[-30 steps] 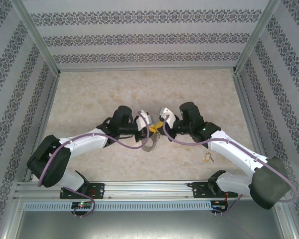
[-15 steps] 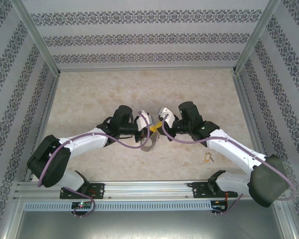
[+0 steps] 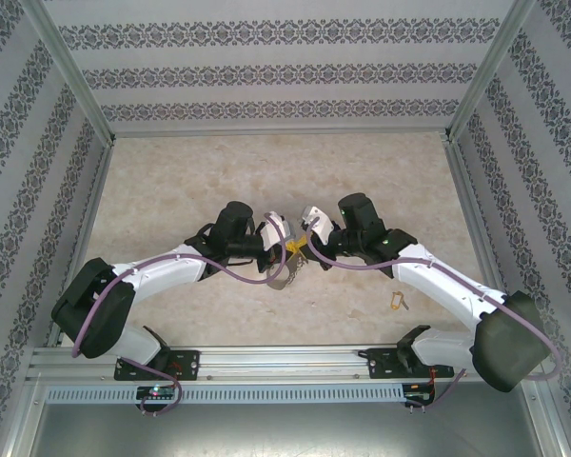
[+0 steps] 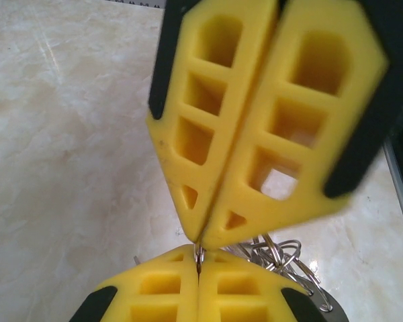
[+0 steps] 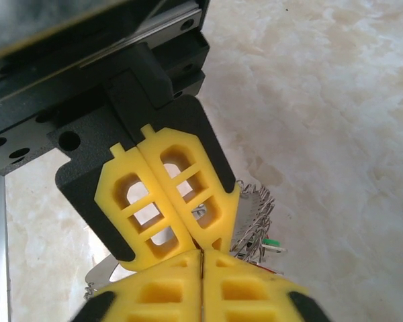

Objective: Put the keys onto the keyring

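The marble-patterned table [image 3: 171, 190] is carrying both arms, which are reaching inward and meeting nose to nose near its middle. The left arm [image 3: 162, 271] is coming in from the left and the right arm [image 3: 447, 286] from the right, and their bulk is hiding much of what hangs between them in the overhead view.

The left gripper [image 4: 198, 268] is pressing its yellow fingers flat together, and the right gripper [image 5: 201, 261] is doing the same. Their tips are touching point to point. A thin bit of metal [image 4: 199, 255] is sitting in the seam where they meet; whether it belongs to the hoop or to a key is too small to tell.

The keyring [image 5: 252, 218] is hanging just beside and behind the left fingers, which are covering most of its rim, so that only a fringed arc is showing. A green tag [image 5: 271, 243] is poking out at its edge.

One key with a yellow tag [image 3: 395, 301] is lying on the table well apart from both grippers, beside the right arm.
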### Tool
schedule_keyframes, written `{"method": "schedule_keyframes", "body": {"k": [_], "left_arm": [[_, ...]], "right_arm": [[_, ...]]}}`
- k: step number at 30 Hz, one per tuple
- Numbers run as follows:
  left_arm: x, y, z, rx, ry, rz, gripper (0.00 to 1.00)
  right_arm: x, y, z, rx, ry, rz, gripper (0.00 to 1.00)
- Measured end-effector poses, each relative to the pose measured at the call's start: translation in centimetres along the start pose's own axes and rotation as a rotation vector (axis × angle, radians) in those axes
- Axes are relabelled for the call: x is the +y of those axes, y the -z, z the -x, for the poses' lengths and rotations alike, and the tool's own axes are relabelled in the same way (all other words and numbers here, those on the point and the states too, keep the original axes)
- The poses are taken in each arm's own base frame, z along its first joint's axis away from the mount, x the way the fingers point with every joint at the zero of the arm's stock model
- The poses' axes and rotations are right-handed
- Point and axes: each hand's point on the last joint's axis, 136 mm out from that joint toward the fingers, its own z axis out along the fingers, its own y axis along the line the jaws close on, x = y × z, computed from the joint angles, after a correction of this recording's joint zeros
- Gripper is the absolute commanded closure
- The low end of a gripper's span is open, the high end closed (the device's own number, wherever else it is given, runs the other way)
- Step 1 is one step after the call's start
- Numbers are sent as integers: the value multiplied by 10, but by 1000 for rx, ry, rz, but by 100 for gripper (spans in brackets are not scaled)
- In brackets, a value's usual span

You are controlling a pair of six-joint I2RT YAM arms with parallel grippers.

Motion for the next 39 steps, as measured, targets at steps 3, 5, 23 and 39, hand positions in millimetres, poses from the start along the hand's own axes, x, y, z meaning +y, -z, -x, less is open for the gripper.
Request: {"method": "schedule_keyframes", "body": {"k": [3, 5, 23, 39], "left_arm": [[0, 0, 0, 1, 0, 3, 100], [1, 0, 0, 2, 1, 7, 100], [13, 1, 8, -72, 29, 84, 97], [11, 1, 3, -38, 28, 71, 81]], "right_arm": [[-1, 0, 0, 3, -1, -8, 100], [-3, 0, 0, 5, -7, -20, 100], [-22, 5, 0, -13, -218, -81, 100], [-16, 7, 10, -37, -198, -43, 100]]}}
